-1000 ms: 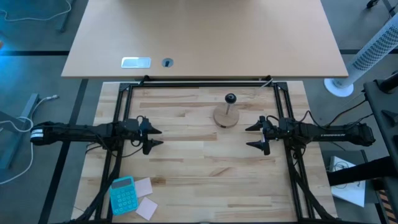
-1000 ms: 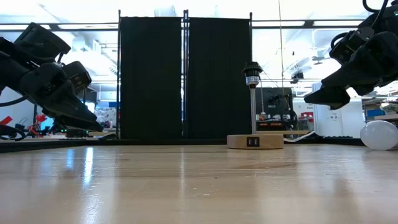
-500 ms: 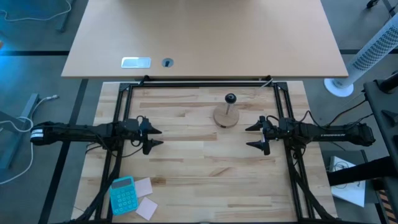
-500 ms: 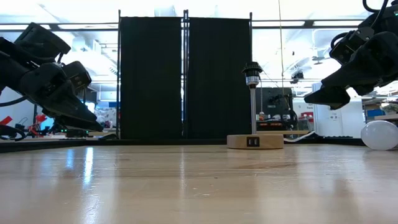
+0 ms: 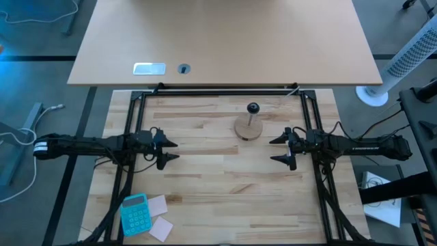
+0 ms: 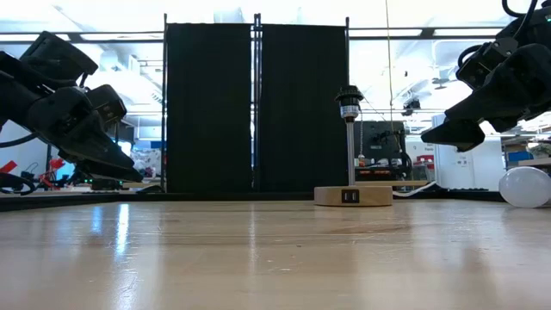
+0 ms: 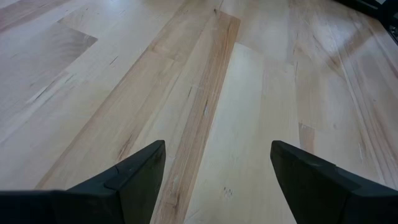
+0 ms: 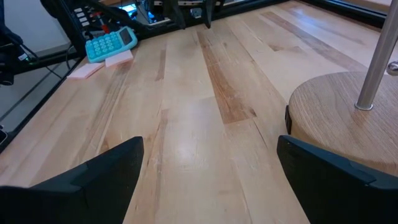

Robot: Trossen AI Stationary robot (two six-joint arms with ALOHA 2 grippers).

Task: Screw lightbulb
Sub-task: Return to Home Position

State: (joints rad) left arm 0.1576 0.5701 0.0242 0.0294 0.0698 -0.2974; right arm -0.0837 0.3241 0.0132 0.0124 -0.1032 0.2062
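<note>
The white lightbulb [image 6: 525,187] lies on the table at the right side in the low view, below my right arm; it does not show in the high view. The round wooden stand [image 5: 248,127] with its post and black socket [image 5: 252,108] stands at the far middle; its base also shows in the right wrist view [image 8: 348,118]. My left gripper [image 5: 172,151] is open and empty above the table's left side. My right gripper [image 5: 274,150] is open and empty to the right of the stand, pointing left.
A teal calculator [image 5: 134,214] and pink paper notes [image 5: 159,205] lie at the near left corner. Black frame rails [image 5: 218,92] run along the table's far, left and right sides. Bare wood lies between the two grippers.
</note>
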